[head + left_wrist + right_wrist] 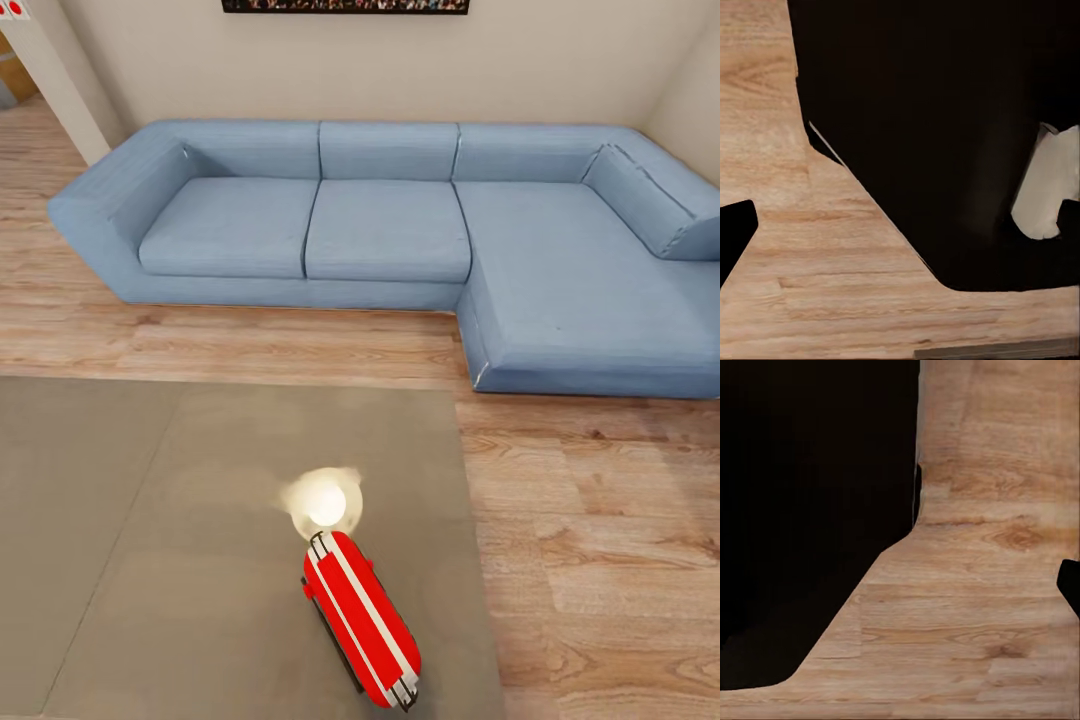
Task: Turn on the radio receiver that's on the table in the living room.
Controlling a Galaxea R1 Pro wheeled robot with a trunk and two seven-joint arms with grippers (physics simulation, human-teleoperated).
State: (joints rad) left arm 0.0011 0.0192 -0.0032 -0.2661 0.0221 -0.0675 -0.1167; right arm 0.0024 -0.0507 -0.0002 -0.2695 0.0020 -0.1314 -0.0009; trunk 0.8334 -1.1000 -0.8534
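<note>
Red with white stripes, the radio (361, 619) lies on the grey tabletop (150, 560) near its right edge, just below the lamp's reflection (322, 503). Beyond stands the blue sofa (400, 230) on plank floor (600, 560). My wrist views show floor and dark shapes; I cannot tell either claw's state or where the radio sits from them.
</note>
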